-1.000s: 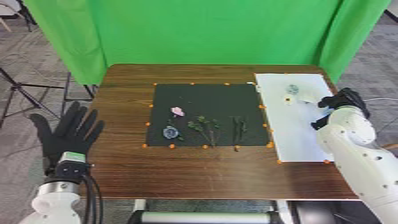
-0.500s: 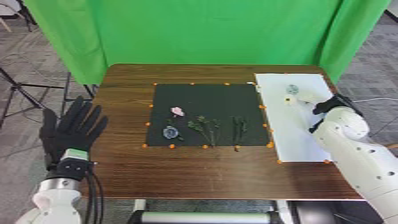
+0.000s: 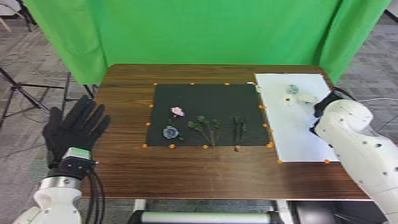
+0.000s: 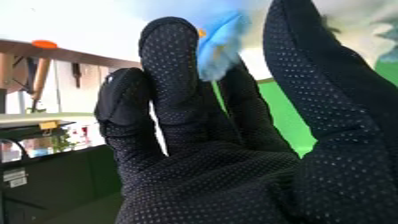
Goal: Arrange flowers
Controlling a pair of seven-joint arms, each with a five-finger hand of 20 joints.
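Brown counter (image 3: 204,175). L robot hand (image 3: 69,136) part open, 9 o'clock; R robot hand (image 3: 329,99) part open, 3 o'clock, w/ blue petals (image 4: 219,52) alongside.

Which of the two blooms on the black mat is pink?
The far bloom; the near bloom, closer to the robot, is bluish grey.

A green curtain (image 3: 213,35) hangs behind the brown table (image 3: 204,175); a black tripod (image 3: 18,85) stands left.
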